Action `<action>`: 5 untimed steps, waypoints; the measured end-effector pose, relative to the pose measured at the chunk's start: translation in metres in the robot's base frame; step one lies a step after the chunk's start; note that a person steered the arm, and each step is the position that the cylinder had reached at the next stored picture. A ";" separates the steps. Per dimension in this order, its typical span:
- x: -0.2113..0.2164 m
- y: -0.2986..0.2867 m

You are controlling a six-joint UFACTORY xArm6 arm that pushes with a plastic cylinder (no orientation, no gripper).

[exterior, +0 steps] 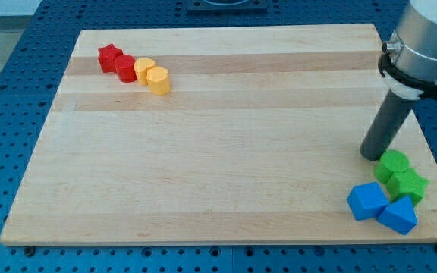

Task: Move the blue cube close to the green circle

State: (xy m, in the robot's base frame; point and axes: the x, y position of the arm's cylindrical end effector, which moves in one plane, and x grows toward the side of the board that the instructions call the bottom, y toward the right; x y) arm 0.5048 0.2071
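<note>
Nearest the camera, at the board's lower right corner, a blue wedge-like block [398, 214] touches the blue cube [367, 201], which sits just to its left and slightly higher in the view. Above them a green star-like block [409, 185] and the green circle [393, 164] stand stacked toward the view's top, the circle just up and right of the cube, seemingly a small gap apart. My tip [372, 154] rests on the wooden board [203, 152] just left of and slightly above the green circle, so the blue cube lies almost straight below my tip in the view, near but not touching. No gripper exists here, only the rod, holding nothing. Far off at the top left lie a red star [109, 57], a red cylinder [125, 67] and two yellow blocks [152, 75]. I judge the cube already close; any nudge needs my tip below it, pushing upward.
</note>
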 end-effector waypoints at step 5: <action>0.081 -0.076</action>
State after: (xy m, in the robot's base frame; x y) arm 0.5856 0.1307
